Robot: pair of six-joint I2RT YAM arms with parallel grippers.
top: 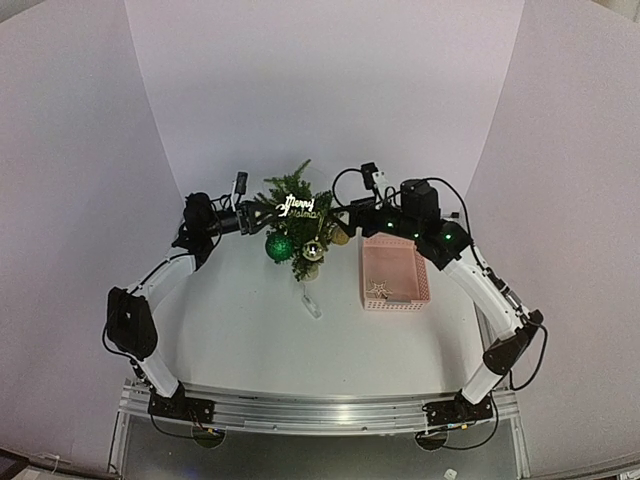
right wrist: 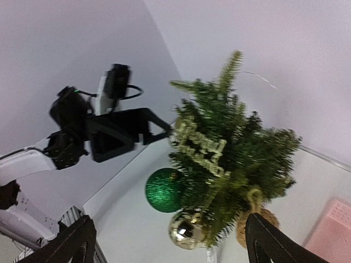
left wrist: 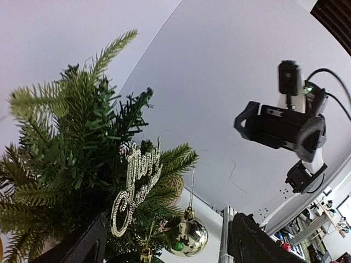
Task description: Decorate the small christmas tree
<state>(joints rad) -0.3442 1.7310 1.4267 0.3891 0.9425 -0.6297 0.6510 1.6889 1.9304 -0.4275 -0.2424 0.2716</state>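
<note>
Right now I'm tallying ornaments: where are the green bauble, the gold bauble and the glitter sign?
green bauble [right wrist: 164, 190], right wrist view, ball's centre
gold bauble [left wrist: 192, 236], left wrist view, ball's centre
glitter sign [left wrist: 138, 176], left wrist view, mid-letters

small xmas tree [top: 295, 195], dk green, bushy, upright, decorated

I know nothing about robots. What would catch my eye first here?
The small christmas tree stands mid-table, hung with a glittery Merry Christmas sign, a green bauble and a shiny gold bauble. Two robot arms flank it, with the left gripper and the right gripper open on either side. A pink basket sits just right of the tree.
</note>
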